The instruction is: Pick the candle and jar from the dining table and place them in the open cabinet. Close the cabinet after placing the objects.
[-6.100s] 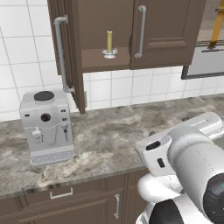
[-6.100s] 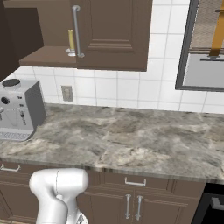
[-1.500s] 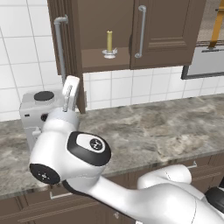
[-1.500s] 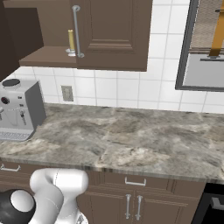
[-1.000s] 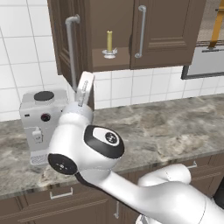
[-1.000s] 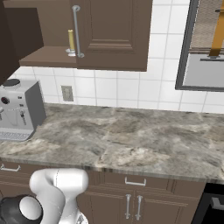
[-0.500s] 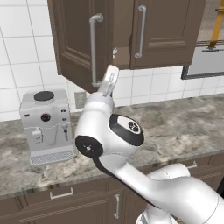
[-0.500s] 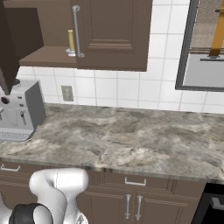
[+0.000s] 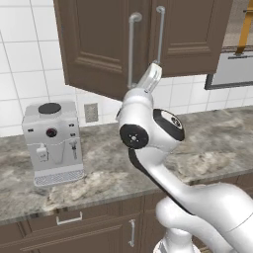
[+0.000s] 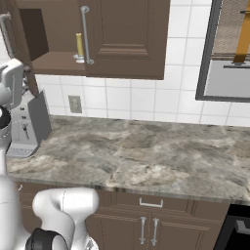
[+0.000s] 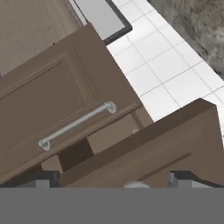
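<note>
The cabinet [image 9: 99, 44] is a dark brown wall unit with silver bar handles. Its left door is swung most of the way shut, and my gripper [image 9: 150, 77] presses against the door's face near the handle [image 9: 131, 49]. In the hand view the gripper [image 11: 113, 180] is open, with the door's edge spanning the gap between its fingertips [image 11: 43, 179]. The yellow candle [image 10: 79, 45] stands on the shelf inside, seen through the remaining gap in the right base view. The jar is hidden. The dining table is out of view.
A white coffee machine [image 9: 52, 141] stands on the marble counter [image 9: 99, 168] below the cabinet, to the left of my arm. A wall outlet [image 9: 90, 112] sits on the white tiles. A framed window [image 10: 229, 53] is to the right.
The left cabinet door has swung from wide open to nearly shut, and my gripper has moved right with it. The candle is now covered by the door in the left base view.
</note>
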Motion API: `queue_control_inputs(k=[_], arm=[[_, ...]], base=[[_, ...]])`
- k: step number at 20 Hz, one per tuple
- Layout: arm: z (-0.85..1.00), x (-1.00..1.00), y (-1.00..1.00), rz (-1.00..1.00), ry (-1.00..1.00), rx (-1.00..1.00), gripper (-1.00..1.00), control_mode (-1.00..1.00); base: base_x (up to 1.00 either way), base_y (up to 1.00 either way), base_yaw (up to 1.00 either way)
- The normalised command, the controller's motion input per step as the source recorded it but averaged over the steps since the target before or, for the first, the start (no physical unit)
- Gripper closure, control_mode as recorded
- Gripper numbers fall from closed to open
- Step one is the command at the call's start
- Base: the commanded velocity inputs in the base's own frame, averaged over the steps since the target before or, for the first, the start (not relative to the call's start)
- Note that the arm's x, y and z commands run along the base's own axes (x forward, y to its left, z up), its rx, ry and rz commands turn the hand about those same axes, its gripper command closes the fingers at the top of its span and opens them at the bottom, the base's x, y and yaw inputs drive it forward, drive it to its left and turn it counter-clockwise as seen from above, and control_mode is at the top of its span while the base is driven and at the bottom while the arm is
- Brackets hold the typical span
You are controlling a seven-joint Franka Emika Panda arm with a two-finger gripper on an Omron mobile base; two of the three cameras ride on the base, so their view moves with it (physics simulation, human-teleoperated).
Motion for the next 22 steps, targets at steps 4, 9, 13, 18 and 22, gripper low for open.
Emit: queue_control_inputs(k=[4,9,13,18,22], arm=[[0.03,0.70,-0.43,0.00,0.00,0.13,-1.00,-1.00],[0.00,0.74,-0.33,0.01,0.00,0.13,-1.00,-1.00],[0.02,0.67,-0.22,0.02,0.00,0.11,-1.00,-1.00],[0.08,0.50,-0.11,0.02,0.00,0.08,-1.00,-1.00],[0.08,0.48,-0.14,0.02,0.00,0.07,-1.00,-1.00]], base=[[0.00,0.00,0.00],[0.00,0.00,0.00],[0.00,0.00,0.00],[0.00,0.00,0.00],[0.00,0.00,0.00]])
